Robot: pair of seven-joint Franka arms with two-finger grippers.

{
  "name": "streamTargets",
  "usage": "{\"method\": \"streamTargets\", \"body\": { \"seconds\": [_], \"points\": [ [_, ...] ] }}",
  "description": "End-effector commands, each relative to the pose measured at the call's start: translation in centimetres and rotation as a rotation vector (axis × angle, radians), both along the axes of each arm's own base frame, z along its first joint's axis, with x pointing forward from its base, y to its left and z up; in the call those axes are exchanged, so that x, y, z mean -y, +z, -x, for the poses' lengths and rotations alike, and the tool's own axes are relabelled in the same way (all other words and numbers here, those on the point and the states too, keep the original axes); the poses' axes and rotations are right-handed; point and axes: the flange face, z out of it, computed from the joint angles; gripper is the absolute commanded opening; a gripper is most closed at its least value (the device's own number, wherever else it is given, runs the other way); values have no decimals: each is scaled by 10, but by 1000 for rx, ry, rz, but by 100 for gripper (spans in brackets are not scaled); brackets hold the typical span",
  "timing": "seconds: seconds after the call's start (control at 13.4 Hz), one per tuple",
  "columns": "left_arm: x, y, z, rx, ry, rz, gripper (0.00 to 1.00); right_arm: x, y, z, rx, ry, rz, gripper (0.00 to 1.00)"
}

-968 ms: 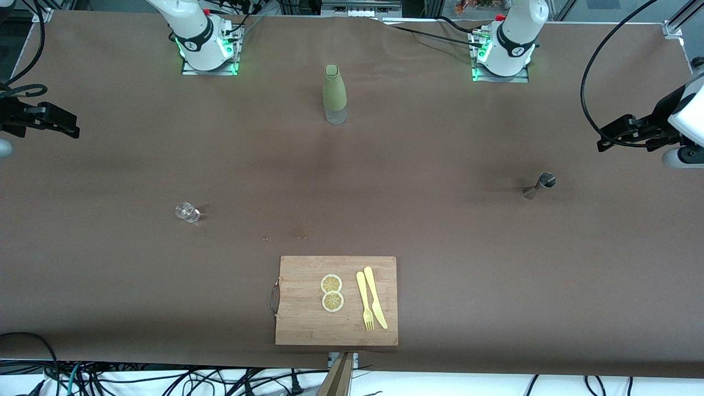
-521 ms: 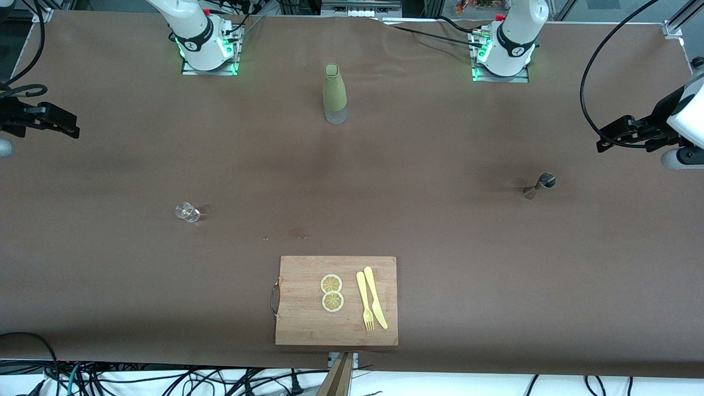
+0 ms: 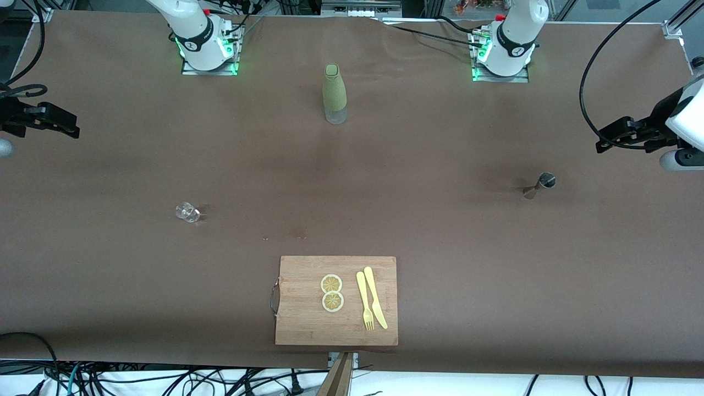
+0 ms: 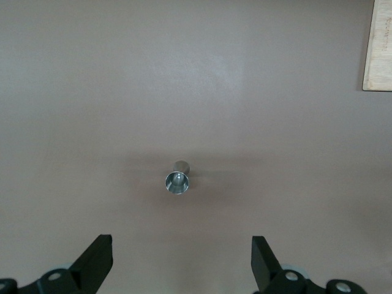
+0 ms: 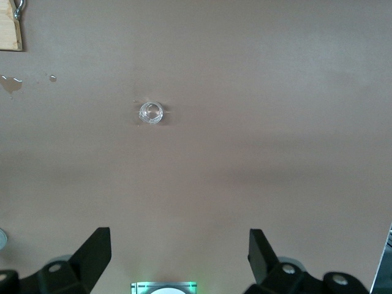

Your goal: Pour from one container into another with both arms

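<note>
Left jaws wide open, right likewise, empty

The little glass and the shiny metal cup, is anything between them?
No. The front view shows only bare brown table between the glass and metal cup.

We see a wide table (image 3: 440,231) covered edge to edge by a matte brown sheet, lit evenly from above, with soft darker patches near its middle. At 6 o'clock the sheet ends at a white strip (image 3: 495,385) crossed by loose black cables (image 3: 165,379). Along 12 o'clock stand metal frame parts (image 3: 360,8) and more cabling. At 2 o'clock a silver corner bracket (image 3: 674,27) pins the sheet.
</note>
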Motion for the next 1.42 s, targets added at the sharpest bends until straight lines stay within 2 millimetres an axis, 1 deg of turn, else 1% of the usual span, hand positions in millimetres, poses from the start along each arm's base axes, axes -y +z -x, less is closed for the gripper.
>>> {"method": "streamTargets", "body": {
  "seconds": [0.0,1.12,1.27,1.34],
  "points": [
    [-1,1,2,-2,-22,-15,100,3,3,-1,7,10,5,100],
    [-1,1,2,-3,-20,-7,100,3,3,-2,6,10,5,100],
    [-7,1,2,-5,-17,-7,100,4,3,-2,5,10,5,100],
    [-15,1,2,-4,-51,-5,100,4,3,-2,5,10,5,100]
  ]
}}
